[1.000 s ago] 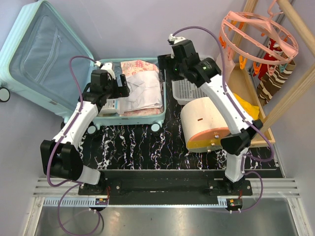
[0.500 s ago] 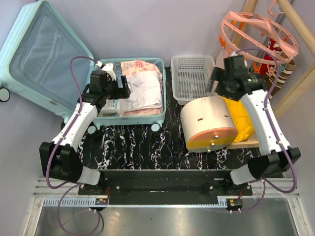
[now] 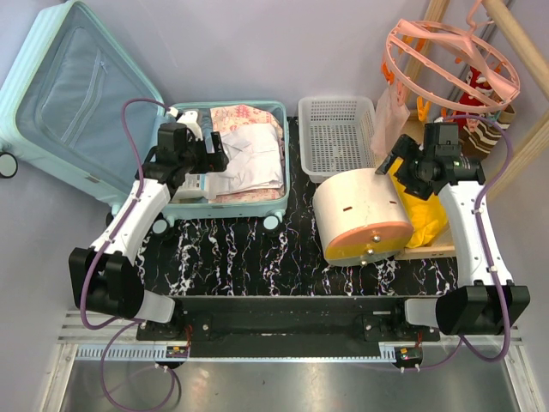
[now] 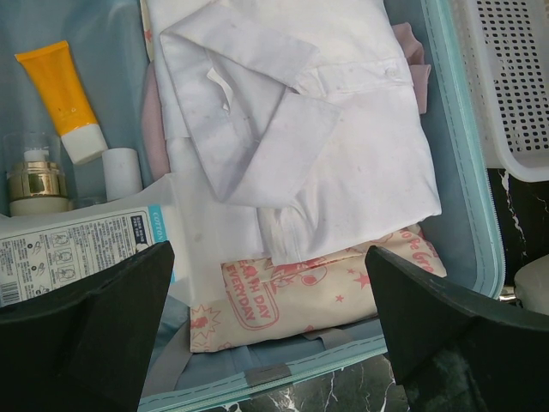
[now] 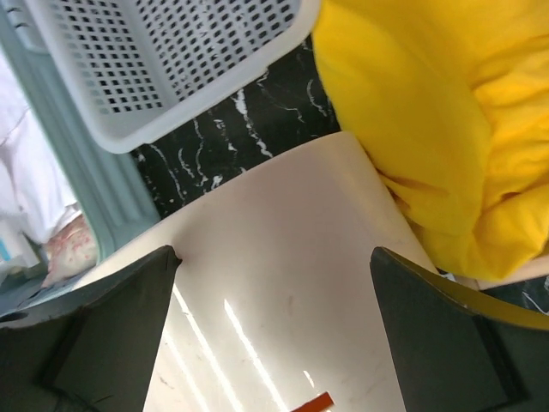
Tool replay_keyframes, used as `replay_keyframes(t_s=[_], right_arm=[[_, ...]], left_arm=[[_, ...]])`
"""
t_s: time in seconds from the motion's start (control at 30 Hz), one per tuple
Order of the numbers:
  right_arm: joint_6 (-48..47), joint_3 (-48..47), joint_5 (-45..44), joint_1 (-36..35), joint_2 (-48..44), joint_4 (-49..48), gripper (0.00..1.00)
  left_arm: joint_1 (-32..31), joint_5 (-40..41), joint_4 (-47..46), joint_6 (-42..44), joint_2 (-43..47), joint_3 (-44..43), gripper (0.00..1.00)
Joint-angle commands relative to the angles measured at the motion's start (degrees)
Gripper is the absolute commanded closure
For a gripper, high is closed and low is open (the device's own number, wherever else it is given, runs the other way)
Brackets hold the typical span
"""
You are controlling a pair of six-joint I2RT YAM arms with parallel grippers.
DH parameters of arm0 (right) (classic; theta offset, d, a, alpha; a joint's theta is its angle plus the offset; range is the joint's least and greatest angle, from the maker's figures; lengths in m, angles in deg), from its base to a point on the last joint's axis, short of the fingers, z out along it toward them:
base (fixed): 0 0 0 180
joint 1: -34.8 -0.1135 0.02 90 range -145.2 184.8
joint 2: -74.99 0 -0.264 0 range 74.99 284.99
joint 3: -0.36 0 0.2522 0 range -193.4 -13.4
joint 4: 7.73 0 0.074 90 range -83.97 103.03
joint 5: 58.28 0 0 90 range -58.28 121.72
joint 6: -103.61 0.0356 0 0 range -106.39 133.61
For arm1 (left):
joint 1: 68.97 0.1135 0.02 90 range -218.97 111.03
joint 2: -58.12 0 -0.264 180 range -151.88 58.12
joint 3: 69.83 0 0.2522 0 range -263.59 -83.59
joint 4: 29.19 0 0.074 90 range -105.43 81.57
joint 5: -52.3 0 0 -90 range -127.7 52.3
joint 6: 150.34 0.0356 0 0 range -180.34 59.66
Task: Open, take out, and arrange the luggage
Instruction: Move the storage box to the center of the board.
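Note:
The luggage (image 3: pixel 77 103) is a pale mint suitcase lying open at the back left, its lid leaning back. Its base (image 4: pixel 467 172) holds a folded white shirt (image 4: pixel 300 120) on a cream pouch with pink print (image 4: pixel 317 292). To their left lie a yellow tube (image 4: pixel 64 99), a gold-banded jar (image 4: pixel 34 180) and a printed box (image 4: pixel 77 253). My left gripper (image 3: pixel 210 154) hovers open over the base's near edge (image 4: pixel 270 343), holding nothing. My right gripper (image 3: pixel 396 163) is open and empty above the cream cylinder (image 5: pixel 274 343).
A white mesh basket (image 3: pixel 339 137) stands right of the suitcase. The cream cylinder with an orange end (image 3: pixel 360 215) lies in front of it, beside a yellow cloth (image 3: pixel 425 202). A pink round hanger rack (image 3: pixel 450 64) and wooden poles (image 3: pixel 515 34) fill the back right.
My right arm has swung from above the suitcase's right edge to the right, past the basket, and now sits over the cylinder and yellow cloth. The left arm has not moved.

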Motion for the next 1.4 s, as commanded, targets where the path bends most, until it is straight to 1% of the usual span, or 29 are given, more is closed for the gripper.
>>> replay_keyframes(t_s=[0.0, 0.23, 0.4, 0.53, 0.67, 1.03, 1.1, 1.23, 1.37], right_arm=[[0.5, 4.5, 7.7, -0.2, -1.4, 0.0, 0.01], [4.2, 6.3, 13.8, -0.2, -3.3, 1.8, 0.06], [9.4, 6.8, 16.4, -0.2, -5.8, 2.9, 0.07], [11.6, 7.3, 16.8, -1.1, -6.6, 4.4, 0.08], [13.5, 6.6, 15.4, -4.2, -6.5, 4.6, 0.09], [13.7, 2.3, 14.4, -12.9, -1.9, 5.7, 0.09], [13.2, 1.3, 14.7, -13.7, -1.3, 5.6, 0.09], [10.5, -1.6, 14.0, -17.7, 0.2, 5.0, 0.10], [9.1, -2.6, 13.5, -19.1, 1.6, 5.1, 0.11]], left_arm=[[0.1, -0.9, -2.2, -0.1, 0.4, -1.5, 0.01], [0.2, -0.4, -1.7, 0.6, 0.3, -1.6, 0.01], [0.1, 0.1, -1.3, 1.0, 0.7, -0.9, 0.01], [0.2, 0.1, -1.7, 0.9, 0.5, -0.3, 0.01], [0.1, -0.1, -2.2, 0.6, 0.1, 0.0, 0.01], [0.1, 0.2, -2.6, 0.9, 0.2, 0.2, 0.01], [0.1, 0.1, -2.5, 0.9, 0.1, 0.1, 0.01], [0.2, 0.4, -2.5, 1.1, 0.0, 0.1, 0.01], [0.1, 0.4, -2.5, 1.2, -0.3, -0.1, 0.01]])
